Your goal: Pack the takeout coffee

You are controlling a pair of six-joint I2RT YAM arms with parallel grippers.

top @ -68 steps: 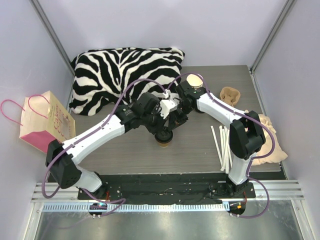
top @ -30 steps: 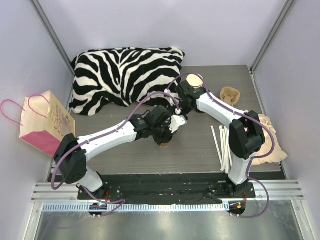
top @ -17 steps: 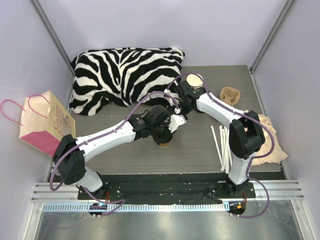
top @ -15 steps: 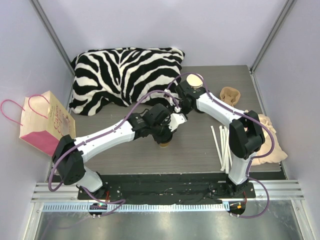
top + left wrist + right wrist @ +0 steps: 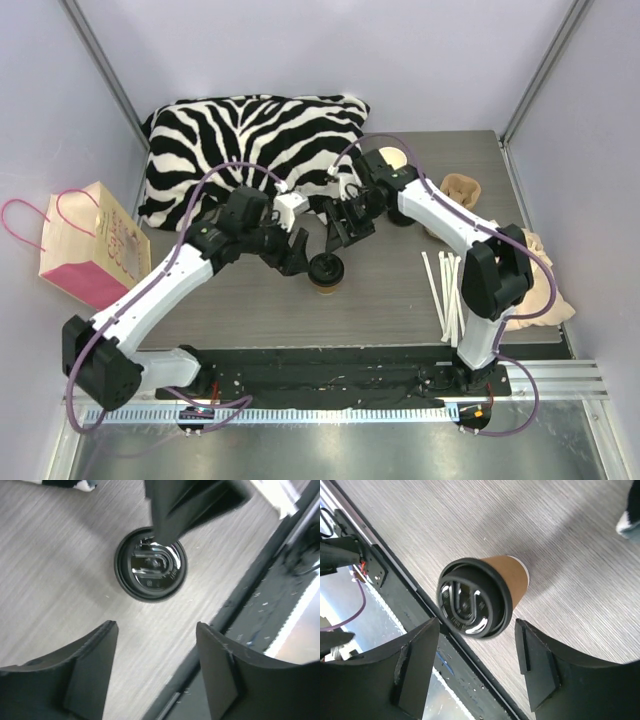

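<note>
The takeout coffee point(image 5: 327, 270), a brown paper cup with a black lid, stands upright on the grey table near the middle. My left gripper point(image 5: 290, 255) hovers just left of it, open and holding nothing. In the left wrist view the lid point(image 5: 150, 565) lies beyond the spread fingertips of that gripper point(image 5: 156, 626). My right gripper point(image 5: 345, 228) hangs above and just behind the cup, also open. The right wrist view shows the cup point(image 5: 512, 575) tilted away below the right gripper point(image 5: 477, 622), untouched by either finger.
A zebra-striped pillow point(image 5: 250, 150) fills the back left. A pink and tan paper bag point(image 5: 90, 245) stands at the left edge. A lidless cup point(image 5: 390, 160), a brown cardboard carrier point(image 5: 460, 188), white straws point(image 5: 445, 290) and beige napkins point(image 5: 530, 280) lie on the right.
Both grippers have opened. My left arm has swung back to the left off the cup's lid, and the right gripper has risen a little behind the cup. The cup stays put.
</note>
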